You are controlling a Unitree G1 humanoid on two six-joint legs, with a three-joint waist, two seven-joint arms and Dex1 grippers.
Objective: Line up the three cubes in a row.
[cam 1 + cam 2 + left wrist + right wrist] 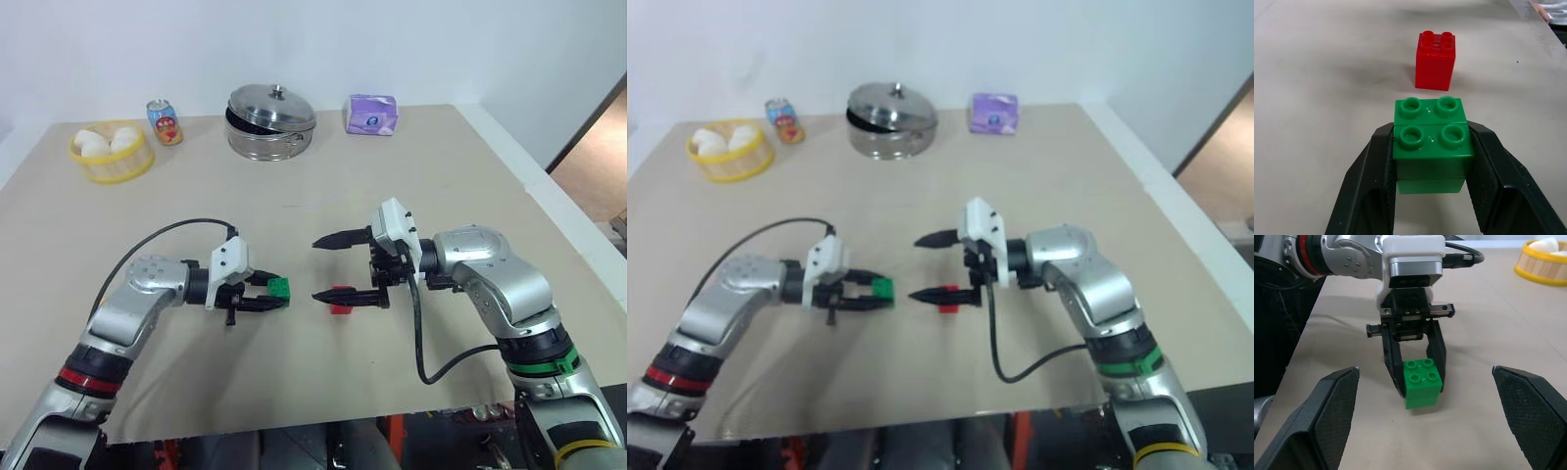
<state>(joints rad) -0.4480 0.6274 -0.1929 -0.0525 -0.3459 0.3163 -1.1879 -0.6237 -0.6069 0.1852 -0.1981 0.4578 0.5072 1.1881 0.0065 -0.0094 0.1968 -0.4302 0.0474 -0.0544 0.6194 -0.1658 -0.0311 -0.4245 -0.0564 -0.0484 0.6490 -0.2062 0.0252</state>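
The left gripper (278, 295) is clamped on the green cube (1432, 144), held just left of the red cube (340, 300) on the table (470, 176), while the right gripper (323, 267) gapes wide and empty over the red cube.

Head stereo pair: both eyes look forward and down from above over the whole table (441, 157), far edge included, their framing slightly offset. Left wrist camera: close and low, facing along its fingers (1371, 181) toward the green cube (1431, 142) and red cube (1435, 59). Right wrist camera: close, facing the left gripper (1415, 382); both wrist views share the green cube.
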